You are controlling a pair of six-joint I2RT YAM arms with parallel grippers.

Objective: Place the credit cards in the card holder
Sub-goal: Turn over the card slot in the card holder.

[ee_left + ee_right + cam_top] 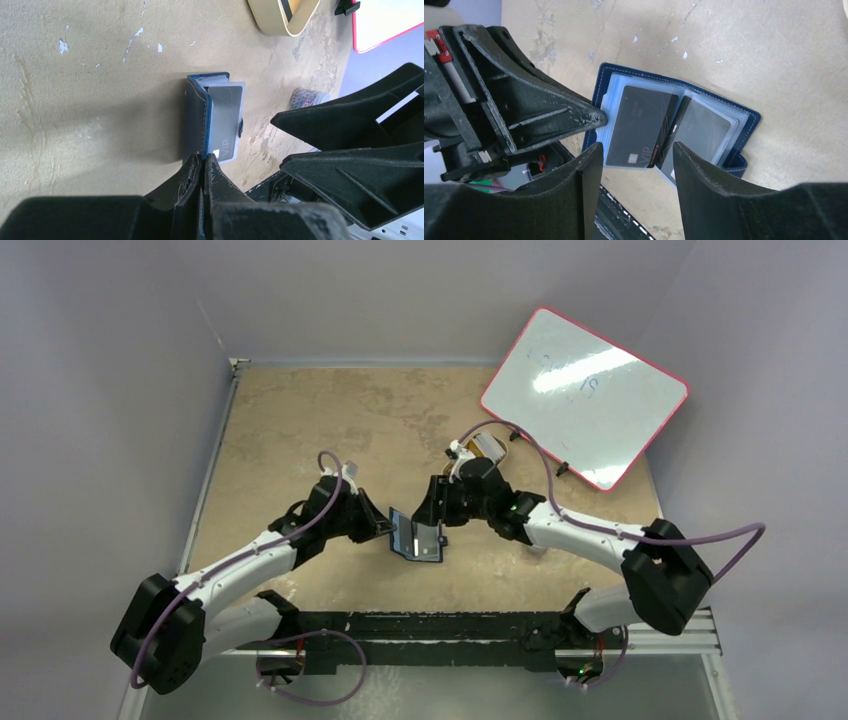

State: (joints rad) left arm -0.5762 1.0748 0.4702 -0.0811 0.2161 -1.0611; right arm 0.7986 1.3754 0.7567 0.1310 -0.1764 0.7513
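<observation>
1. the left gripper (202, 167) is seen pinched closed on the edge of one cover of the holder (194, 117), so that cover is held upright.
2. the right gripper (636, 148) is held with its jaws apart; nothing is clasped between them.
3. the holder is spread open on the table (774, 60), just beyond the right jaws, with its clear sleeves exposed.
4. a black card (639, 125) is seen in a sleeve, its near edge level with the gap of the right jaws.
5. a second card (704, 130) is seen beside it, ahead of the right-hand finger.
6. a tray (272, 22) is seen well beyond the left jaws.
</observation>
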